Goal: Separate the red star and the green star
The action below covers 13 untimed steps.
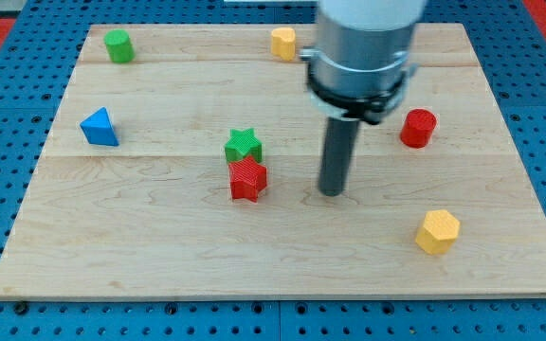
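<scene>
While touching near the tabletop [83,246] centre, the green star [243,145] sits directly above the red star [248,178]. Both look light, rigid and easily slid. No gripper exists; my tip [331,192] rests right of the red star, apart.

Bare board [159,237] around touching stars [245,163]

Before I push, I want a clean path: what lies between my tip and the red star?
Nothing: in the camera view only bare board lies between my tip and the red star to its left. The green star touches the red one's top side.
</scene>
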### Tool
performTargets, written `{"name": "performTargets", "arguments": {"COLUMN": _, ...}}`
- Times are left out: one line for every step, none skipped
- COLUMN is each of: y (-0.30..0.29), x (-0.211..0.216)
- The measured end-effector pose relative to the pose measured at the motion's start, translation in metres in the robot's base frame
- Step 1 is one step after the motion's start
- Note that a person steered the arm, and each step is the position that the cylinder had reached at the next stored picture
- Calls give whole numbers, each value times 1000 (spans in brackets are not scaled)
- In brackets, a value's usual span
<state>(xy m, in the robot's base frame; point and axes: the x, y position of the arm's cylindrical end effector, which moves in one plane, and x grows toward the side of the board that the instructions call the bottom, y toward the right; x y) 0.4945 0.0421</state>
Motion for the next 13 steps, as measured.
{"name": "performTargets", "arguments": {"y": -53, "x": -7}}
{"name": "performTargets", "arguments": {"y": -87, "x": -17}}
{"name": "performTargets", "arguments": {"y": -95, "x": -40}}
{"name": "performTargets", "arguments": {"y": -134, "x": -42}}
{"name": "performTargets", "arguments": {"y": -176, "x": -64}}
{"name": "performTargets", "arguments": {"y": -184, "x": -59}}
{"name": "performTargets", "arguments": {"y": -147, "x": -40}}
{"name": "performTargets", "arguments": {"y": -180, "x": -41}}
{"name": "performTargets", "arguments": {"y": -228, "x": -42}}
{"name": "performTargets", "arguments": {"y": -163, "x": -24}}
{"name": "performTargets", "arguments": {"y": -132, "x": 12}}
{"name": "performTargets", "arguments": {"y": -105, "x": 31}}
{"name": "performTargets", "arguments": {"y": -154, "x": 4}}
